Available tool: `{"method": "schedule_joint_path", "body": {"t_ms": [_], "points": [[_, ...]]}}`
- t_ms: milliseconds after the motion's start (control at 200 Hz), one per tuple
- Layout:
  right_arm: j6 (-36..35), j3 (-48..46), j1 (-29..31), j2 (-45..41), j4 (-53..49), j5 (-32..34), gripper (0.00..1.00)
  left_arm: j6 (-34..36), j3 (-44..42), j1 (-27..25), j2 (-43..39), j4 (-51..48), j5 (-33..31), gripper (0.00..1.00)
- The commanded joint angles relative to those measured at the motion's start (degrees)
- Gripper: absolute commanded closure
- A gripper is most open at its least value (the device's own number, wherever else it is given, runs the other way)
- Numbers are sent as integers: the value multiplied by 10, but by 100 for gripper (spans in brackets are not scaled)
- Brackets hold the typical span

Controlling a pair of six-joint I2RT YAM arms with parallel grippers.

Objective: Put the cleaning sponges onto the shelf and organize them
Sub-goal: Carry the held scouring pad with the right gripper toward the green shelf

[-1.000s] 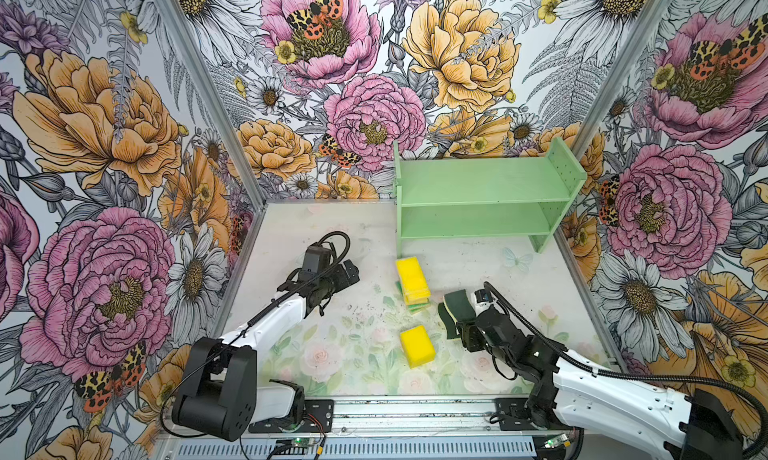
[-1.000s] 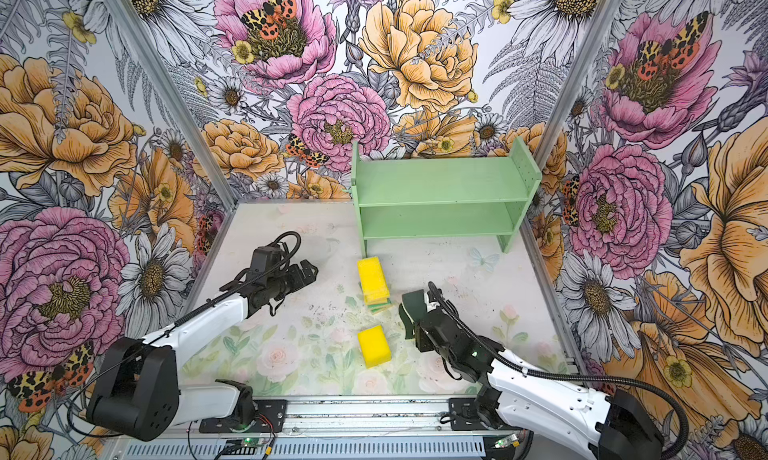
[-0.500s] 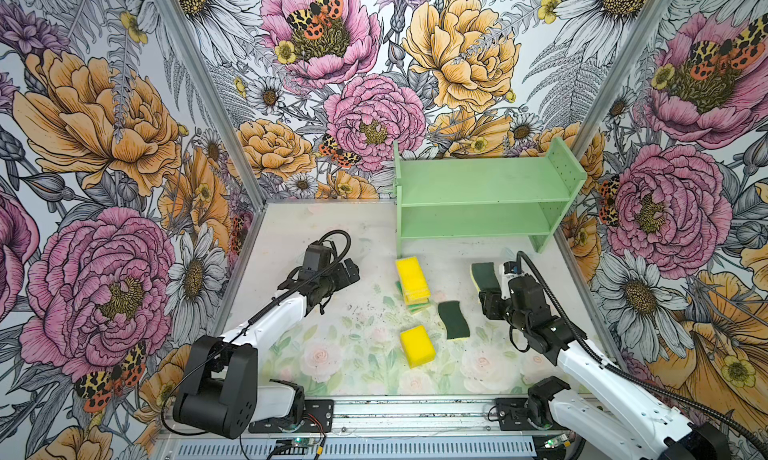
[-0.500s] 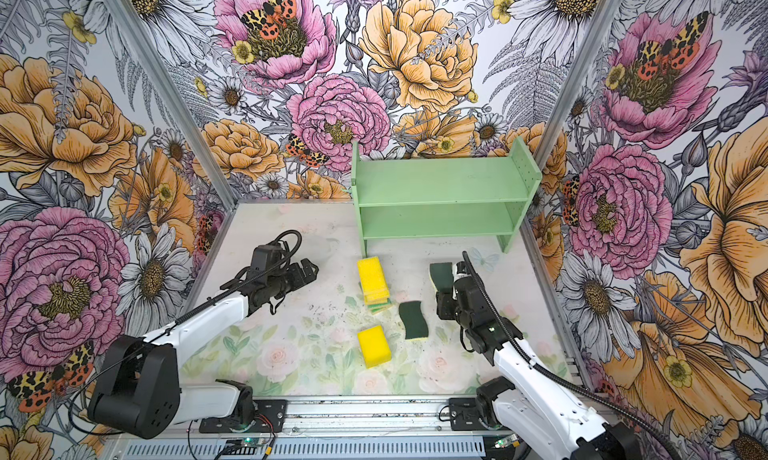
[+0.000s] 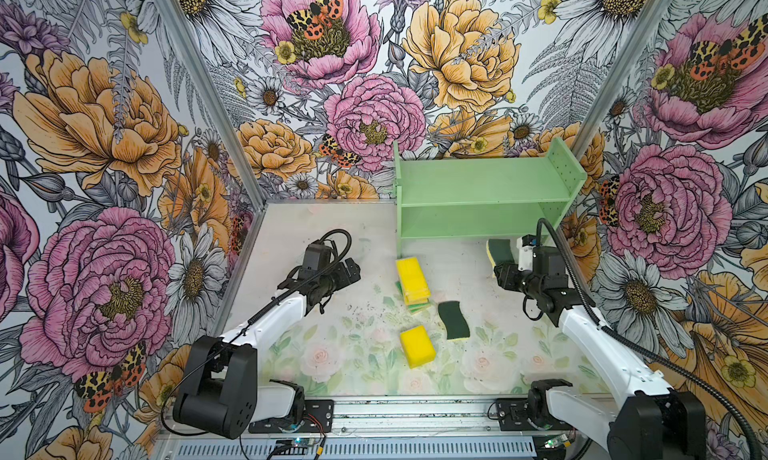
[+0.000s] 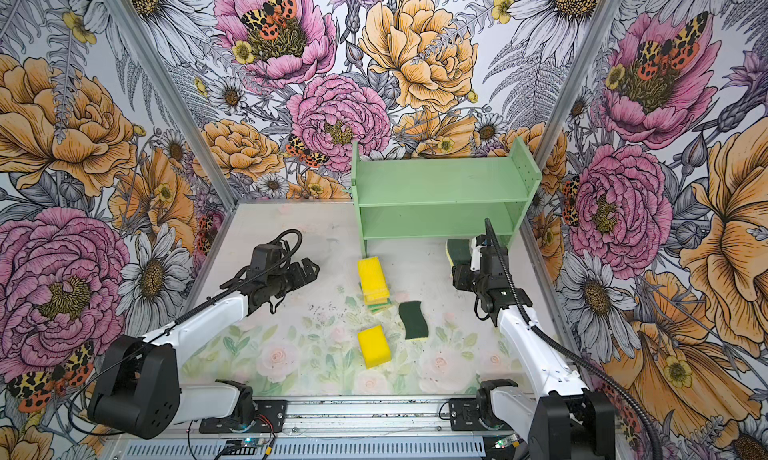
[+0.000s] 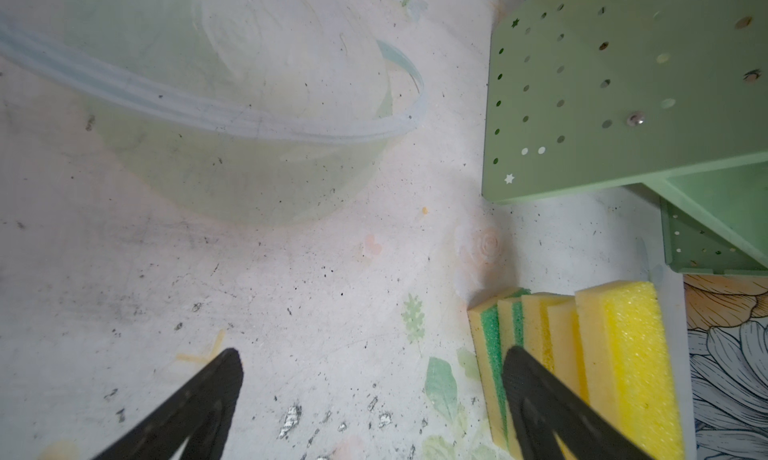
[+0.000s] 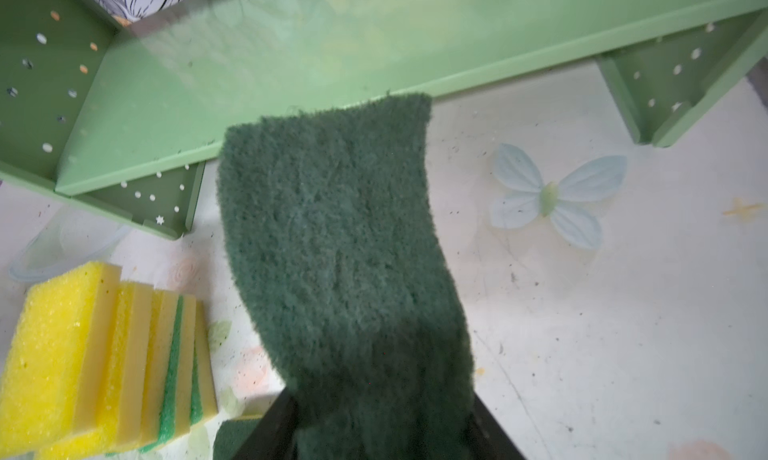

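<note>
Held sponge: wavy dark-green-topped yellow foam sponge, off the table, just in front of the lower board's front edge, toward the shelf's right end; on neither board.
Right gripper: right gripper pinches that sponge by one end; the free end points at the shelf.
Shelf: small mint-green two-tier shelf with hole-pierced side panels, at the back of the flower-printed tabletop, right panel close to the right wall. Both boards show plain green along their length.
Stack: fanned stack of rectangular foam sponges just in front of the shelf's left foot, plain yellow on top.
Loose pieces: second wavy dark-green sponge lies flat, green up, just right of the stack's near end. A plain yellow foam block lies nearer the front edge, apart from both.
Left gripper: left gripper has fingers spread with nothing between them, left of the stack and apart from it.
Wrist views only: the left wrist view shows a translucent plastic bowl on the table beside the shelf's left panel, barely visible from above. It also shows star-shaped holes among the round ones. Both wrist views show the stack edge-on, with two teal-green bands among the yellow layers. The right wrist view shows the held sponge's fuzzy scouring face and a pale blue butterfly print.
Top views only: both whole arms and the yellow block.
Room: open tabletop between the left gripper and the stack. More lies in front of the shelf, around the butterfly print.
</note>
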Motion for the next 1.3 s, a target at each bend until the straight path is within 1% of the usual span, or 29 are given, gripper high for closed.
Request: {"method": "schedule_joint_path", "body": {"t_ms": [0,240,420,560,686,881,1151,1296], "points": [[-37,47,-31,28,11,-24,47,19,21,-4,-5,-1,24,1],[-76,98,-88,79,22,-47,48,26,33,-5,-5,-1,39,1],[-82,103,-130,97,72,-68,48,33,37,-4,-7,-2,37,1],[-87,107,-146,112,108,-71,49,34,34,-4,-10,-3,35,1],[-83,102,-150,126,152,-79,49,33,32,-3,-11,-3,34,1],[-66,72,-150,154,251,-92,49,34,34,-3,-8,-3,33,1],[-67,84,-150,211,303,-92,50,34,35,-2,-3,-3,29,1],[-59,76,-150,223,333,-88,50,33,38,-3,4,-2,28,1]]}}
